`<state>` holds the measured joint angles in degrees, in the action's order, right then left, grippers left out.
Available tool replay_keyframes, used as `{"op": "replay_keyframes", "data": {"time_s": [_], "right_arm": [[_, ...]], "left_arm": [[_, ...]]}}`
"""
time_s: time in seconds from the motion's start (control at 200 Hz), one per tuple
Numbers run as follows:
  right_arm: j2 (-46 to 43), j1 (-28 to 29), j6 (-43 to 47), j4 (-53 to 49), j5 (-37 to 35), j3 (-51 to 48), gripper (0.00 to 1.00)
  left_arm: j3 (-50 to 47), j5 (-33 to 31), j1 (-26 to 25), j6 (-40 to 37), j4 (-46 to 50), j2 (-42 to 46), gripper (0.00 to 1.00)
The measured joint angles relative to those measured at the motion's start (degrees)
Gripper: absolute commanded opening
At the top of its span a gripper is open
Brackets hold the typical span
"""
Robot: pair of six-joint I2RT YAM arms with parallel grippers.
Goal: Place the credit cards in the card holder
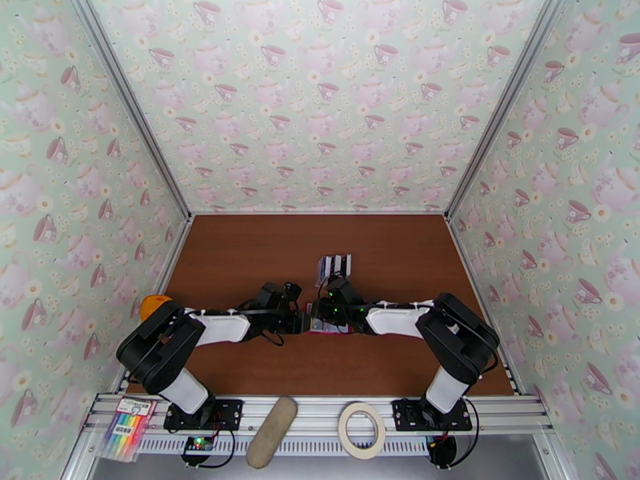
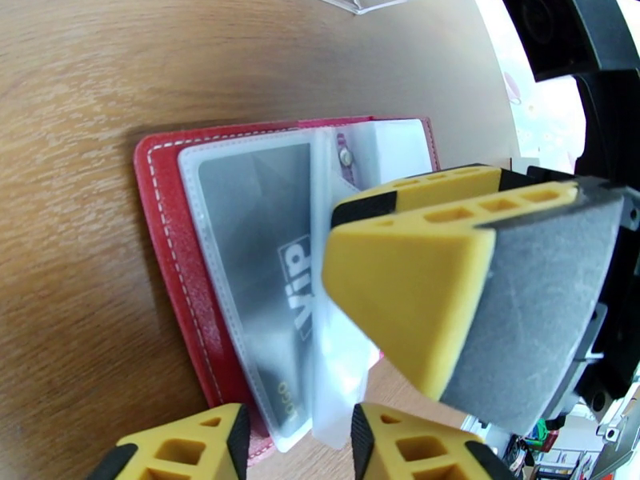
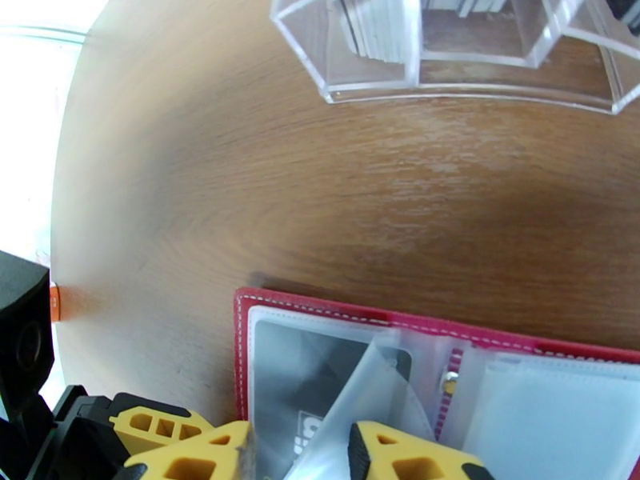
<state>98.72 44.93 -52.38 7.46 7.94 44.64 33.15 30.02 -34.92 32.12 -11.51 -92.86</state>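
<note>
Card holder point(image 2: 164, 234) lay open just ahead of your left gripper point(image 2: 296, 442) and right gripper point(image 3: 300, 454), both half-open astride a clear sleeve point(image 3: 368, 394) and clamping nothing, so one dark card point(image 2: 256, 258) was in and the other credit cards point(image 3: 376, 26) sat in the clear rack point(image 3: 448, 74) well beyond them.

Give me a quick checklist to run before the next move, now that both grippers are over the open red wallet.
1. The wallet lies open on the table: ok.
2. One grey card sits in a pocket: ok.
3. A loose sleeve rises between the fingers of the right gripper: ok. Whether it is pinched: cannot tell.
4. The left gripper has its jaws apart at the wallet's edge: ok.
5. Next card picked up: not ok. The spare cards wait in the clear stand.
</note>
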Motion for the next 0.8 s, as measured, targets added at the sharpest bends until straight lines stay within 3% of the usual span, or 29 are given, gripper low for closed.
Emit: {"op": "replay_keyframes", "data": {"time_s": [0.356, 0.801], "right_arm": [[0.5, 0.1, -1.0, 0.9, 0.0, 0.1, 0.36], [-1.4, 0.4, -0.2, -2.8, 0.0, 1.2, 0.42]], "left_arm": [[0.8, 0.3, 0.0, -0.7, 1.0, -0.3, 0.42], [2.1, -0.7, 0.0, -2.1, 3.3, -1.4, 0.29]]}}
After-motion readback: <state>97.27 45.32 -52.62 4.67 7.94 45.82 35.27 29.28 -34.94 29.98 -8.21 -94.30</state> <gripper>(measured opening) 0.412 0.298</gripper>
